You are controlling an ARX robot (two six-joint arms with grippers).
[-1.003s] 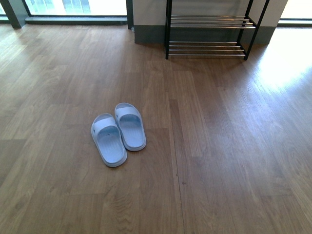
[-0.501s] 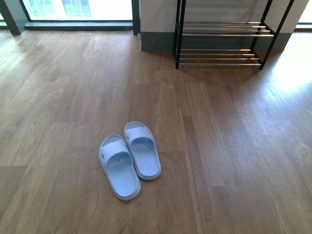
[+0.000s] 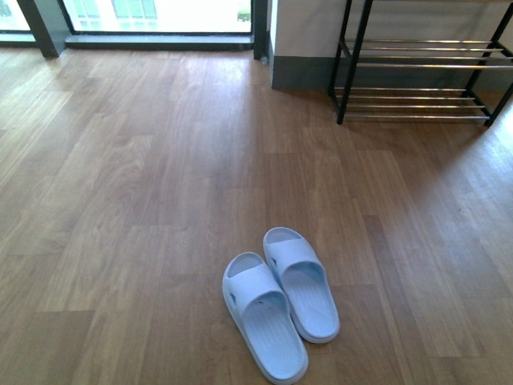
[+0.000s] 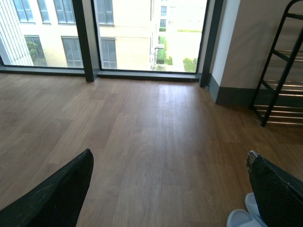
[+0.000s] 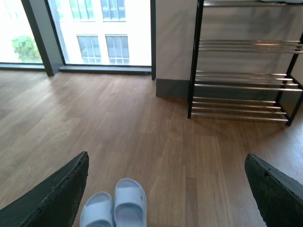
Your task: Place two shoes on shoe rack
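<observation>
Nothing of the job is done as far as I can see. The two slides [image 3: 268, 325] lie side by side on the wood floor [image 3: 144, 208], touching along their inner edges, toes pointing away from me, near and a little right of the middle of my front view. The rack [image 3: 417, 95] stands far off to the right against the wall [image 3: 309, 32], well apart from them, with bare floor between. None of its chrome bars that show carries a shoe, though its right end and top run out of view. I see no other shoes in any view.

My left claw [image 4: 169, 155] is spread wide and holds nothing. Its two dark fingers sit at the edges of its wrist view with only floor and the window [image 4: 142, 33] between them. The toes of the slides just peek in beside one finger. My right claw [image 5: 165, 157] is just as wide and also bare. In its view the slides lie between its fingers, nearer one of them, and the rack is straight beyond.

So every step is left, I judge: bring a claw down to the slides, grip one or both, carry them across to the rack and set them on a shelf. The right claw looks better placed to start, as it already frames both the slides and the rack.
</observation>
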